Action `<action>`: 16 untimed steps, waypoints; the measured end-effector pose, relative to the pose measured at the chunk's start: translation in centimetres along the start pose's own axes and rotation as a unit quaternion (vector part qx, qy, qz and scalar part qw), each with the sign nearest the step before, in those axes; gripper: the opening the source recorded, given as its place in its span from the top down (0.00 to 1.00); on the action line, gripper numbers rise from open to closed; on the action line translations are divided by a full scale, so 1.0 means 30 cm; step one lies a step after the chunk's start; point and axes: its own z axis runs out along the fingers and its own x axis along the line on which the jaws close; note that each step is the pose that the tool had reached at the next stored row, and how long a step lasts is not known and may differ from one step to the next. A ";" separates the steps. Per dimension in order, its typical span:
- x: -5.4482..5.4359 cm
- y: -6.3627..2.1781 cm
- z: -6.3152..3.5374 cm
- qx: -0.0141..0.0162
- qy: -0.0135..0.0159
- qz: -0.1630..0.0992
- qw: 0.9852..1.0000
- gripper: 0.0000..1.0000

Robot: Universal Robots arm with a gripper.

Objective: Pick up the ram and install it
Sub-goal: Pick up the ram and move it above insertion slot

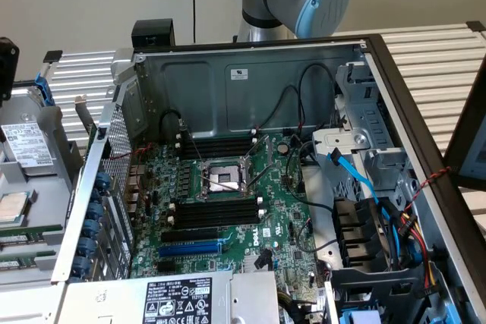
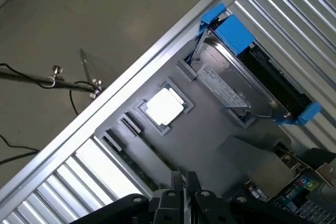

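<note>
You find the gripper [image 2: 182,181] over the grey tray [image 2: 210,145]; you cannot tell whether it stands wide or narrow. The ram [image 2: 137,162] shows as a thin green edge just beside it, one end hidden.

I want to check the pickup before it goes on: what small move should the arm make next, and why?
Probably ease the gripper down toward the ram. In the wrist view it hangs over the grey tray with the green stick close beneath it, and in the exterior view the black slots look empty, so nothing seems installed yet.
</note>
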 end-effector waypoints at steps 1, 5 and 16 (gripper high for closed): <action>0.000 0.000 0.003 0.000 0.000 -0.009 1.000 0.75; 0.000 -0.001 0.018 -0.001 0.001 -0.045 0.999 0.62; 0.000 -0.002 0.058 -0.002 0.005 -0.145 0.989 0.62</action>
